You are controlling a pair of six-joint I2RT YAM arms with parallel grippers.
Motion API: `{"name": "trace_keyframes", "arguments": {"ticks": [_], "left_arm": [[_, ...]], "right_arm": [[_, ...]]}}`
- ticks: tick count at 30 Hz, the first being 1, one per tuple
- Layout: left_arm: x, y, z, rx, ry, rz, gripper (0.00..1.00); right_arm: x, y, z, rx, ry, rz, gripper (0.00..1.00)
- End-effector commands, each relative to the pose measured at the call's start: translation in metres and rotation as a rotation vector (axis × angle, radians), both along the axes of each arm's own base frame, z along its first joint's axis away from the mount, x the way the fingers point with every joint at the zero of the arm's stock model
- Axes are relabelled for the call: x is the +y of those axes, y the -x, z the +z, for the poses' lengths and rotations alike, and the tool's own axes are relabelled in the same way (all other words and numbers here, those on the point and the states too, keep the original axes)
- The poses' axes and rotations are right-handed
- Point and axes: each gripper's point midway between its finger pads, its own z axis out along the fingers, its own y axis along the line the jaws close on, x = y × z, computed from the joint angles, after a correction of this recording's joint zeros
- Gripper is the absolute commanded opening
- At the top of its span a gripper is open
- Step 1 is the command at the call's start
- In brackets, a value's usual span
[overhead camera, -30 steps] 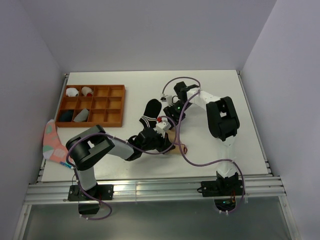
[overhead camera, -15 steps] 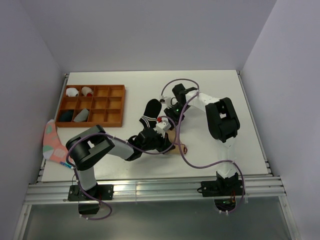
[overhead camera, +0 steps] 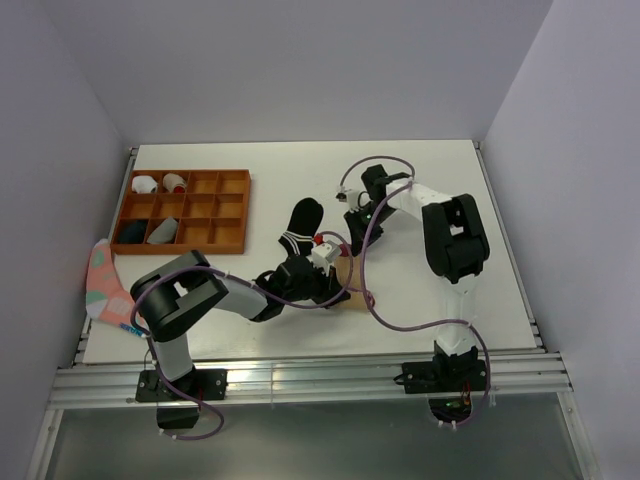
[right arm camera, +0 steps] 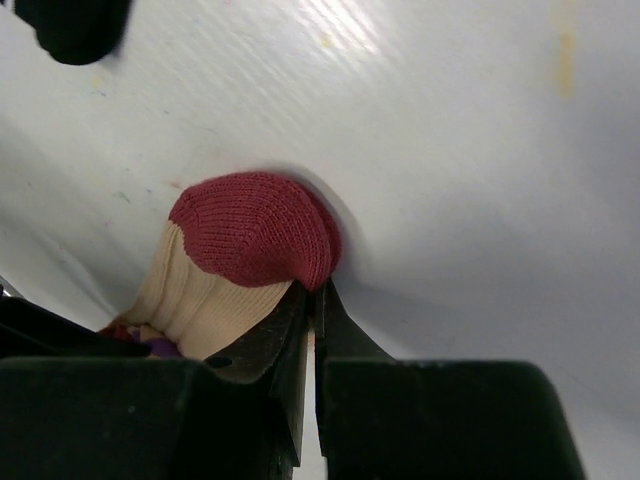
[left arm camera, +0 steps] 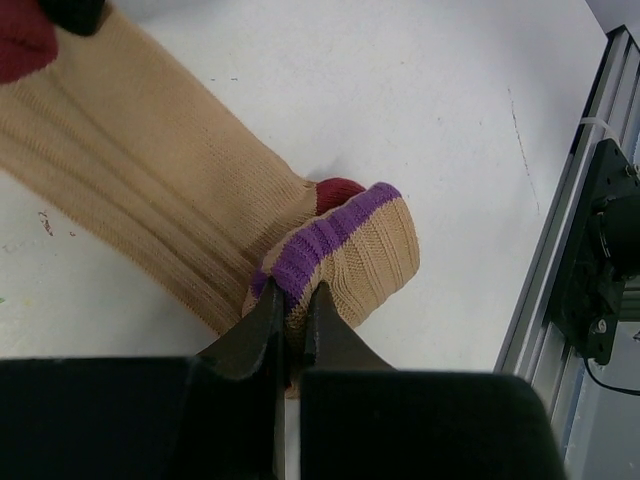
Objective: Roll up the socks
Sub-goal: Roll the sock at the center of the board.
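**Hard to make out**
- From overhead, only part of the tan sock (left arm camera: 150,190) lies under the two wrists. The rest shows beside the left arm's tip.
- Its far end is cut off at the top-left of the left wrist view. A blurred black shape (left arm camera: 70,12) overlaps the maroon part there, and I cannot identify it.
- A similar black blur sits in the top-left corner of the right wrist view.

**Claws**
- Left gripper (left arm camera: 293,305): fingers almost together, pinching the tan sock's purple-striped cuff. The cuff is folded back onto the leg, and the maroon heel shows just behind the fold.
- Right gripper (right arm camera: 313,295): fingers pressed together, tips at the edge of the maroon toe (right arm camera: 255,235). I cannot tell whether any fabric is caught between them.

**Other sock**
- The black sock (overhead camera: 300,225) lies flat just beyond the left wrist, with its white-striped cuff nearest that wrist and its toe pointing away.

**Surface and room**
- The white table (overhead camera: 440,180) shows faint scuffs and a yellowish mark in the right wrist view.
- An aluminium rail (overhead camera: 320,378) runs along the near edge.
- Pale grey-lilac walls stand on three sides.
- A wooden tray (overhead camera: 190,173) with compartments sits far left. It holds rolled bundles (overhead camera: 146,184), two in the far row and two in the near row.
- A pink sock (overhead camera: 103,280) hangs at the table's left edge.
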Motion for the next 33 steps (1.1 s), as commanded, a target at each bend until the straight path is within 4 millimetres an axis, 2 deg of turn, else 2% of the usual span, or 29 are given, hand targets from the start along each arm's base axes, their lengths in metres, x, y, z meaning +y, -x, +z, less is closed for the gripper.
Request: {"name": "trace_keyframes", "arguments": {"ticks": [1, 17, 22, 26, 31, 33], "left_arm": [[0.027, 0.039, -0.049, 0.173, -0.181, -0.045, 0.0], [0.016, 0.042, -0.063, 0.351, -0.282, -0.024, 0.0], [0.02, 0.036, -0.071, 0.447, -0.299, 0.004, 0.0], [0.03, 0.026, -0.081, 0.533, -0.323, 0.053, 0.0], [0.037, 0.024, -0.089, 0.66, -0.327, 0.076, 0.0], [0.045, 0.025, -0.099, 0.715, -0.375, 0.1, 0.01]], "right_arm": [[-0.024, -0.024, 0.015, -0.107, 0.044, -0.052, 0.03], [-0.053, -0.047, 0.009, -0.173, 0.1, -0.117, 0.02], [-0.059, -0.048, 0.006, -0.171, 0.105, -0.126, 0.01], [-0.063, -0.048, 0.005, -0.172, 0.096, -0.128, 0.01], [-0.066, -0.043, 0.003, -0.162, 0.084, -0.116, 0.01], [-0.065, -0.04, 0.004, -0.15, 0.077, -0.108, 0.01]]}}
